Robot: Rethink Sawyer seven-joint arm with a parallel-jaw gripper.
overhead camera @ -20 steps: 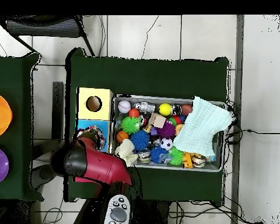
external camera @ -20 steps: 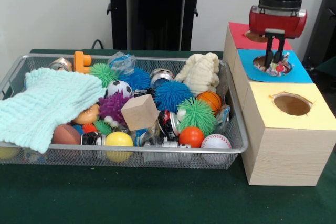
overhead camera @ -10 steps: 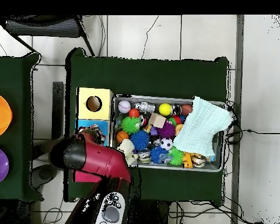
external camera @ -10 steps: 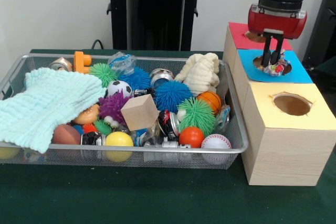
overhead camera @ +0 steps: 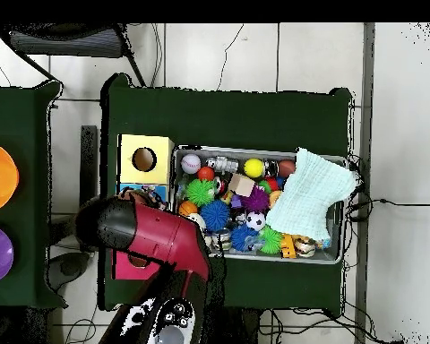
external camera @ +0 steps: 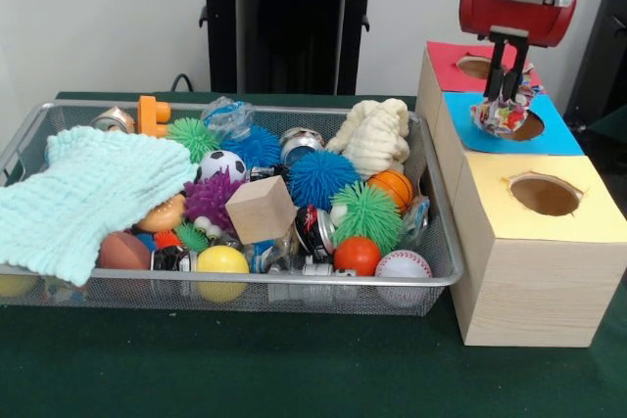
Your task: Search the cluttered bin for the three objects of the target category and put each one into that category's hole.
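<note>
My gripper [external camera: 506, 93] hangs over the blue-topped box section [external camera: 558, 134], shut on a small multicoloured crinkly packet [external camera: 498, 117]. The packet dangles just above the left rim of the blue section's hole [external camera: 527, 127], clear of it. A red-topped section with its hole [external camera: 475, 67] lies behind, and a yellow-topped section with its hole [external camera: 545, 195] lies in front. In the overhead view the red arm [overhead camera: 151, 240] hides the gripper, and only the box's yellow top [overhead camera: 145, 159] shows fully.
A wire bin [external camera: 235, 286] left of the boxes is packed with spiky balls, a wooden cube [external camera: 261, 209], a baseball [external camera: 403, 264], a yellow ball [external camera: 222, 261] and a cream plush [external camera: 372, 134]. A pale towel [external camera: 88, 193] covers its left part.
The gripper has risen out of the blue hole, bringing the multicoloured packet up with it. The bin's contents have not moved.
</note>
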